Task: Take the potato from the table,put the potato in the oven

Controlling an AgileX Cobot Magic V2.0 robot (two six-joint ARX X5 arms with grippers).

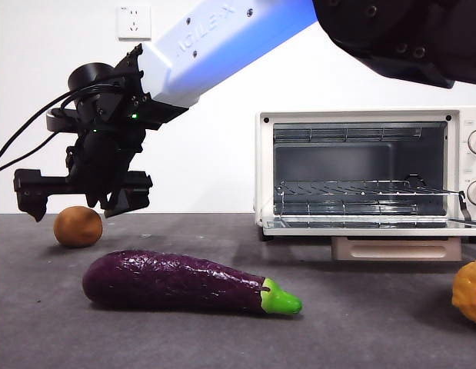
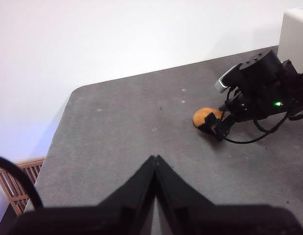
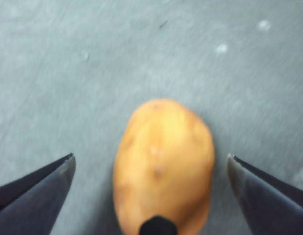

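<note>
On the dark grey table (image 1: 361, 323), the potato (image 1: 78, 226) lay near the far left, well apart from the open oven (image 1: 361, 173). The right gripper (image 1: 82, 201) hung just above it, jaws spread wide on either side and holding nothing, while the left gripper (image 2: 155, 164) waited with jaws closed together.

A dark grey, lightly speckled desk (image 1: 376, 323) is being observed. The potato (image 1: 78, 226) is lying on it at the far left, the purple eggplant (image 1: 188, 282) near the front, the open oven (image 1: 368, 173) behind, and a bumpy yellow-orange item (image 1: 470, 290) at the right edge.
</note>
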